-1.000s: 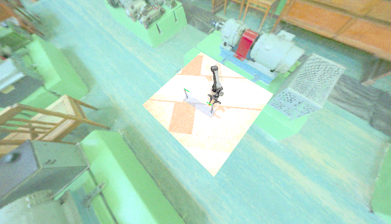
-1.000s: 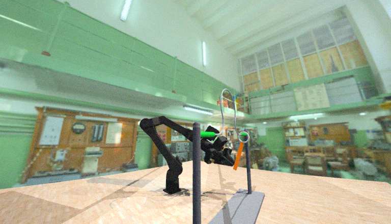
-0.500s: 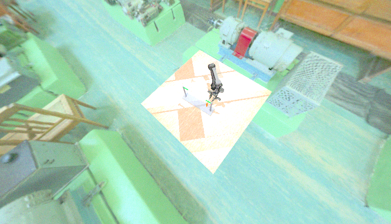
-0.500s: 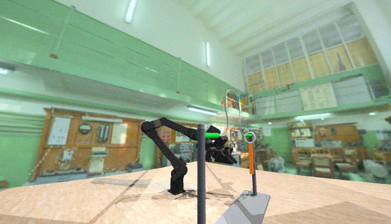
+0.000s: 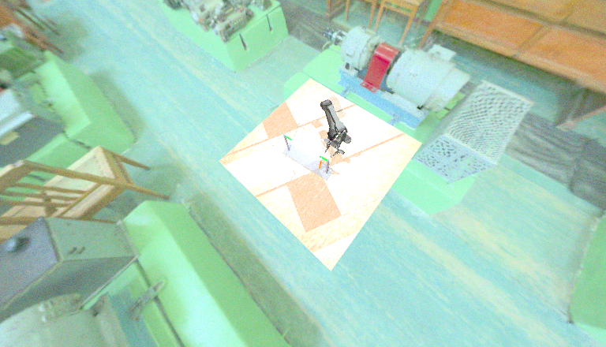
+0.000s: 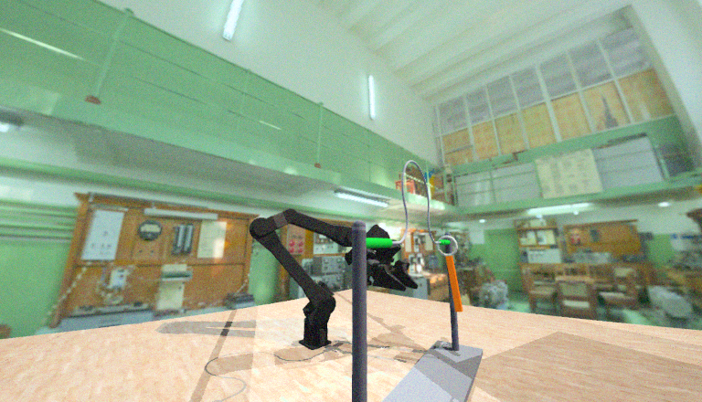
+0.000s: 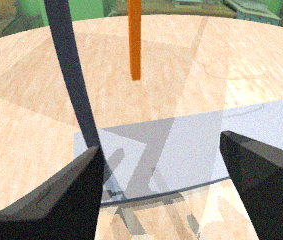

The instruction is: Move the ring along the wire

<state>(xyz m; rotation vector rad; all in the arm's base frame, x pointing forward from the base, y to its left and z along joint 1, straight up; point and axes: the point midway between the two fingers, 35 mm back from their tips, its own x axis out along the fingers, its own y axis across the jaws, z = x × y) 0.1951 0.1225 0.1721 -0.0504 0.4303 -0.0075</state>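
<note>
Hand (image 5: 334, 147) (image 6: 409, 282) (image 7: 163, 147) was spread, nothing between the fingers, standing apart from the orange handle (image 5: 320, 163) (image 6: 453, 282) (image 7: 135, 42). Ring (image 6: 447, 246) hung on the green part (image 6: 443, 242) (image 5: 323, 158) by the far post (image 6: 452, 299) (image 5: 327, 166) (image 7: 71, 70) in the exterior view, handle down, slightly tilted beside that post. I read the step as backing off after release. To do it well, I needed to draw straight back along the finger line, both fingertips missing post and handle, no wrist roll until well apart, and stay under the thin grey wire (image 6: 428, 206). Lifting early risked brushing it. Then park touching nothing. Count: one arm, one hand, two fingers, one ring, one handle, one wire, two green parts, two posts, one base plate (image 5: 308, 162) (image 6: 468, 359) (image 7: 196, 130), one worktop (image 5: 317, 244) (image 6: 595, 356) (image 7: 26, 165).
</note>
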